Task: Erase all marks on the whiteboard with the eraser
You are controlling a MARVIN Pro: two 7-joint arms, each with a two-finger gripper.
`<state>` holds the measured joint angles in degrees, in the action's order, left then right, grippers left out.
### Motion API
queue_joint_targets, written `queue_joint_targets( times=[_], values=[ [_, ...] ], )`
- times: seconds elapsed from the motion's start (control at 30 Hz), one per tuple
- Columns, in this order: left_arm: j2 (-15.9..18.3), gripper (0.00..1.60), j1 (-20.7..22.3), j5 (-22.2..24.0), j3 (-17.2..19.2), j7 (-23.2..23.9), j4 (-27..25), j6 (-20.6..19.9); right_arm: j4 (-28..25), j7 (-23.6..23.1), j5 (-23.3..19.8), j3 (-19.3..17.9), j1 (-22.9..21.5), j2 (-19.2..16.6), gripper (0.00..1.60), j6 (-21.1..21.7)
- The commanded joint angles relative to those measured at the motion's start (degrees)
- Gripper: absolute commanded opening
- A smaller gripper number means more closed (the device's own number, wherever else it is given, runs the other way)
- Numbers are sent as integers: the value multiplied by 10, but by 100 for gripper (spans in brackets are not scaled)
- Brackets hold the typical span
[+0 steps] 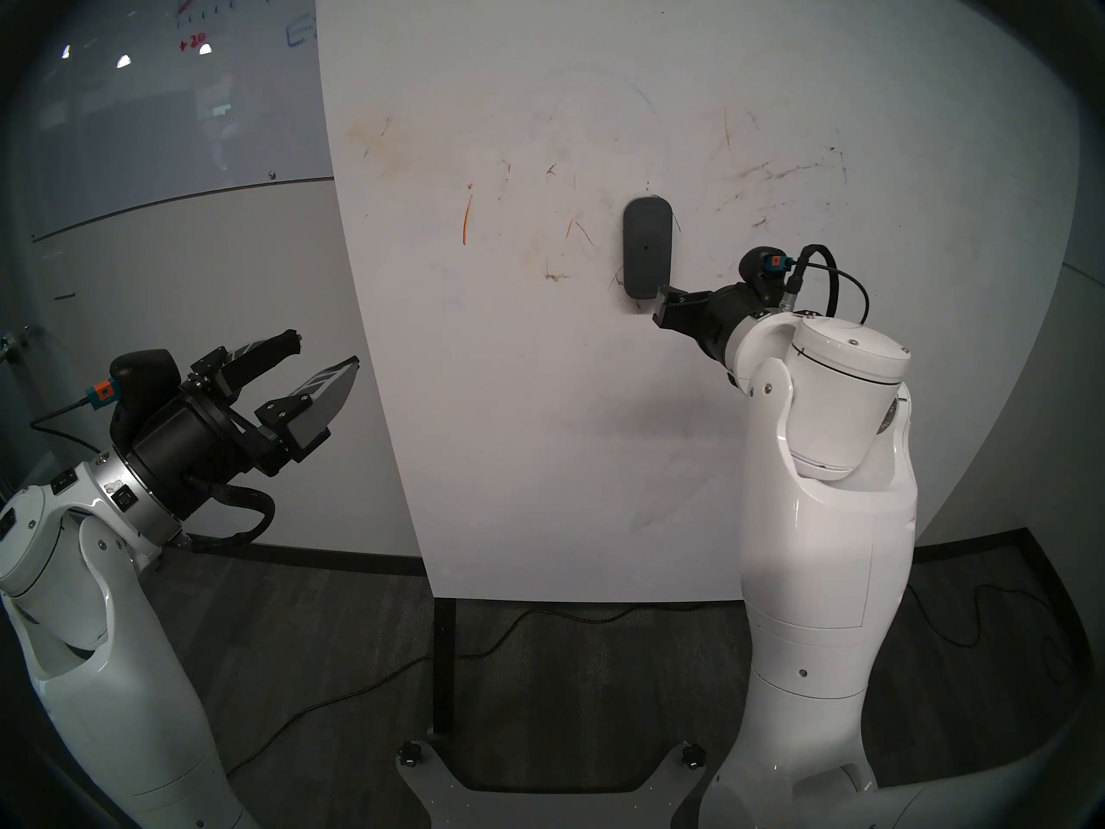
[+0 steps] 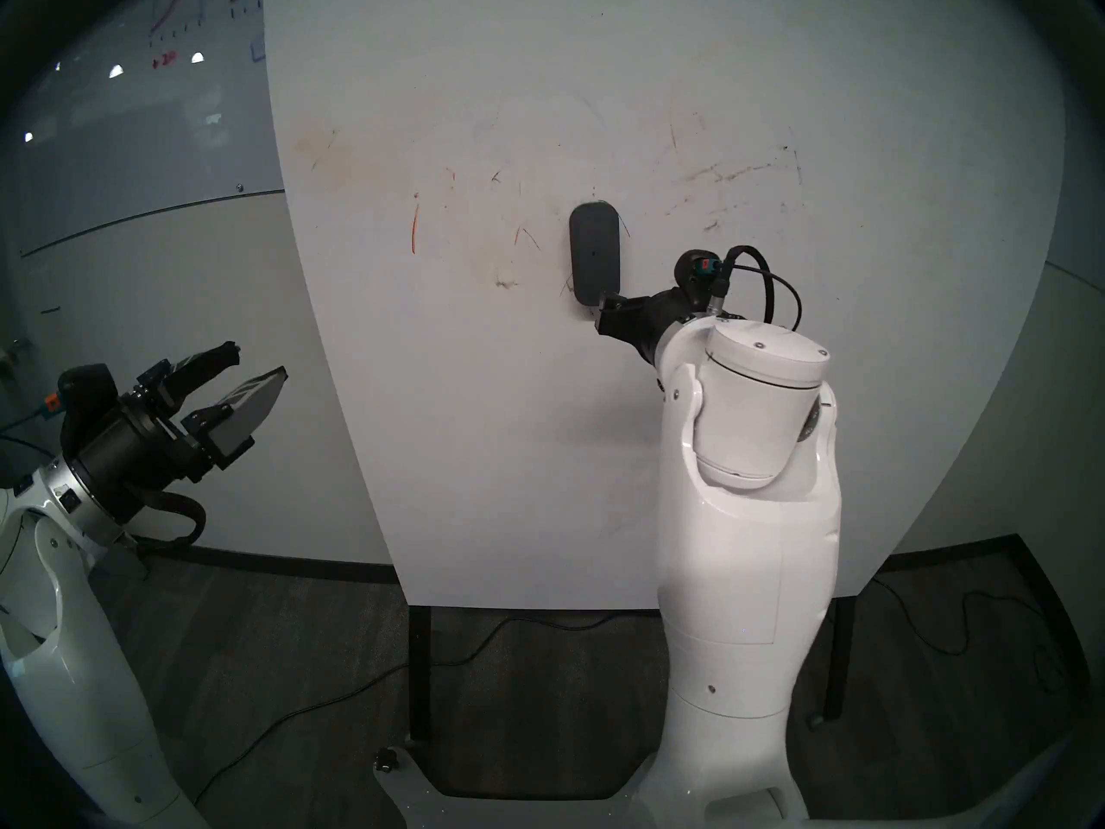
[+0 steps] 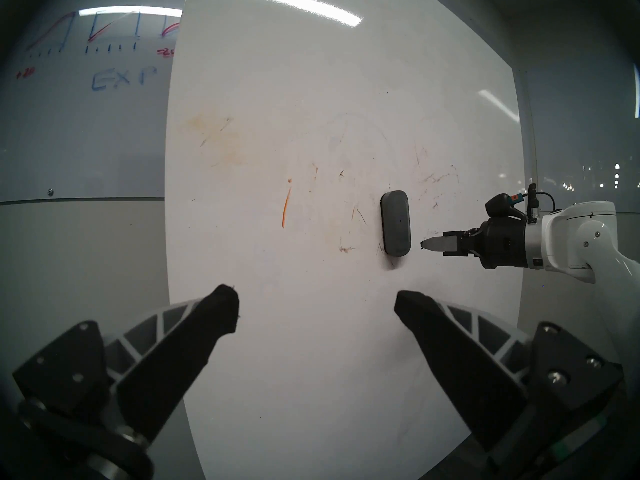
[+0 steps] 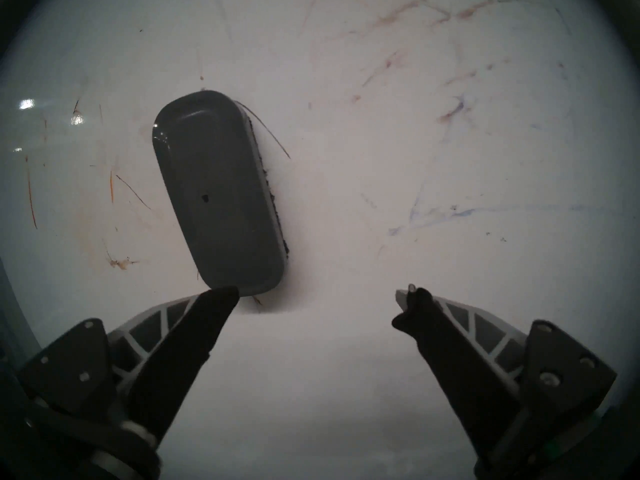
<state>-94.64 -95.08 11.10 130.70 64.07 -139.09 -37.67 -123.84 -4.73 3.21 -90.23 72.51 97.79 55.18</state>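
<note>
Nearest me, the left gripper (image 1: 326, 355) hangs off to the side of the board, jaws spread wide and empty, pointing toward the panel but well short of it. Further in, the right gripper (image 4: 317, 295) also stands wide with nothing between its fingers; its left fingertip (image 4: 221, 295) sits just by the lower end of the eraser (image 4: 218, 191), and from the left wrist view there looks to be a small gap between them.

The eraser itself clings upright to the whiteboard (image 1: 538, 421) on its own, near the middle of the panel, unheld.

Beyond it, on the board's face, most of the orange lettering is gone. What I can still pick out is one clear orange stroke (image 1: 466, 220) well to the eraser's left, a few short orange-brown ticks (image 1: 577, 229) between that stroke and the eraser, and faint smears higher up and off to the right (image 1: 777, 173).

By my reckoning the wiping is largely done but not finished: the long orange stroke and the small fragments still need a pass, and the eraser must first be gripped for that.
</note>
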Motion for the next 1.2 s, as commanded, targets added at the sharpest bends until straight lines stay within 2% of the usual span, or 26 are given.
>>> queue_joint_targets(
  times=[0.0,0.23,0.5,0.77,1.17],
  values=[
    [1,160,2,3,-1,-1,-9,0,-36,-30,-23,-26,7,-12,160,-2],
    [1,160,2,3,-1,-1,-9,0,-34,-50,-38,-41,6,-13,160,-2],
    [1,160,2,3,-1,-1,-9,0,-33,-67,-49,-41,0,-15,160,-2],
    [1,160,2,3,-1,-1,-9,0,-23,-85,-63,-18,-11,-10,160,-2],
    [1,160,2,3,-1,-1,-9,0,7,-75,-55,23,-43,9,160,-2]
  ],
)
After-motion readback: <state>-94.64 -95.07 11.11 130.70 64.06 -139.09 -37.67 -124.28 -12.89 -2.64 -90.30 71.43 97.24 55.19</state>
